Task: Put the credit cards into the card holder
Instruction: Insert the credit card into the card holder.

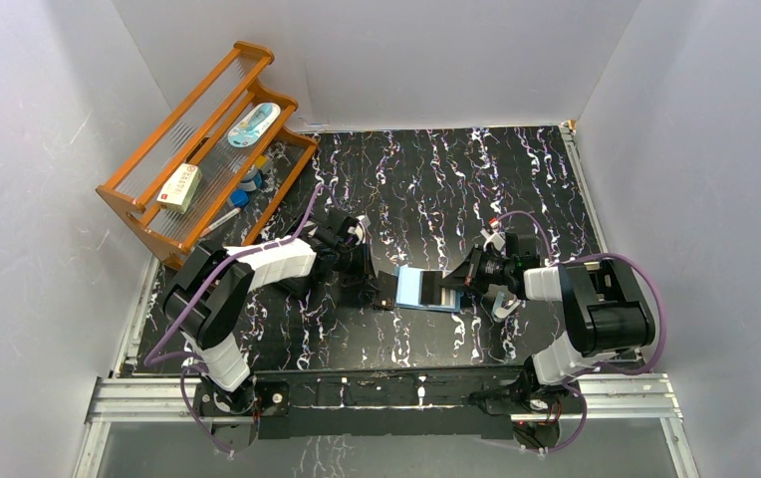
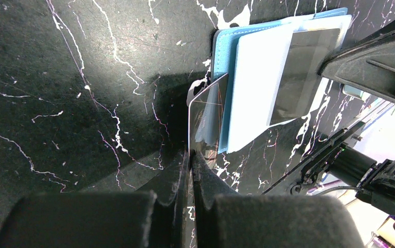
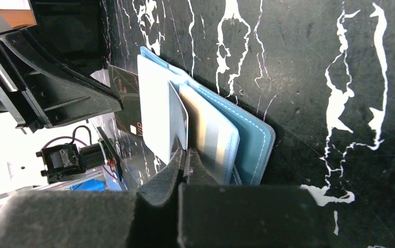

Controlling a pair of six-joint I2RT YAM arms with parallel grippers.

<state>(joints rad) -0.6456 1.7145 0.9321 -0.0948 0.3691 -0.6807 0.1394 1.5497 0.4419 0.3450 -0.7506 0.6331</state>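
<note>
An orange wooden rack (image 1: 253, 50) stands far left on the black marbled tabletop (image 1: 426, 179), holding a white-and-red box (image 1: 179, 187) and a pale-blue oval case (image 1: 253, 124), with blue rolls (image 1: 248, 180) beneath.

The left arm (image 1: 257, 269) and right arm (image 1: 596, 304) are black-and-white, with purple cables (image 1: 655, 294).

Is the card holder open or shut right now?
Open: the card holder lies spread on the table, its pale blue inside facing up.

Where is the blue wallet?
In the top view, the wallet lies open on the table between the left arm's jaws and the right arm's jaws.
</note>
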